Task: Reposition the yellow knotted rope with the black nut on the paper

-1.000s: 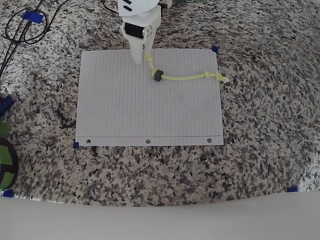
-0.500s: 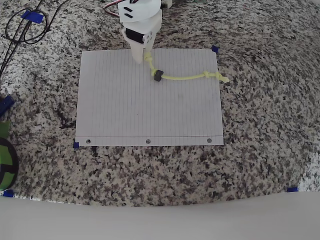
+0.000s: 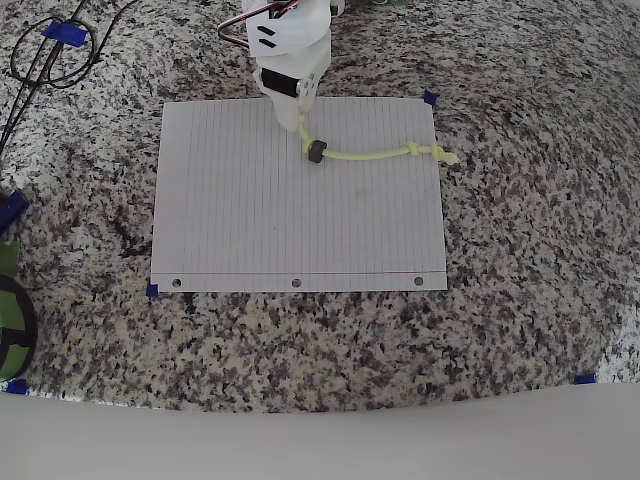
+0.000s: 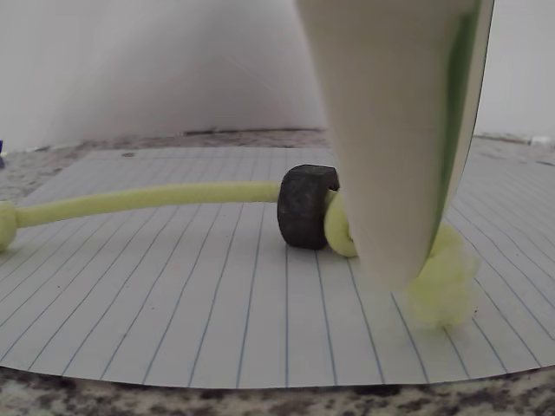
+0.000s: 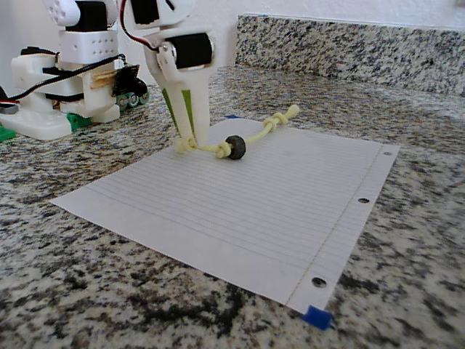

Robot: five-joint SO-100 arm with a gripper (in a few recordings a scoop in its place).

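Observation:
The white lined paper [image 3: 280,230] [image 5: 254,211] [image 4: 217,321] lies flat on the granite counter. The yellow knotted rope [image 3: 380,154] [image 5: 256,135] [image 4: 147,199] runs along its far part, and one knotted end pokes just past the paper's right edge in the overhead view. The black nut [image 3: 317,151] [image 5: 235,147] [image 4: 305,206] sits on the cord close to the other end. My white gripper [image 3: 299,122] [image 5: 190,138] [image 4: 408,269] points down at that end, its fingers closed together with the end knot at their tips, a short way from the nut.
Black cables [image 3: 45,50] loop at the counter's upper left in the overhead view. A green and black object [image 3: 10,315] sits at the left edge. The arm's base [image 5: 65,94] stands behind the paper, and a granite backsplash [image 5: 349,43] rises beyond it. Blue tape [image 5: 317,317] marks the paper's corners.
My gripper has shifted right from beside the rope's end onto it, now covering the end knot. The rope, nut and paper have not moved.

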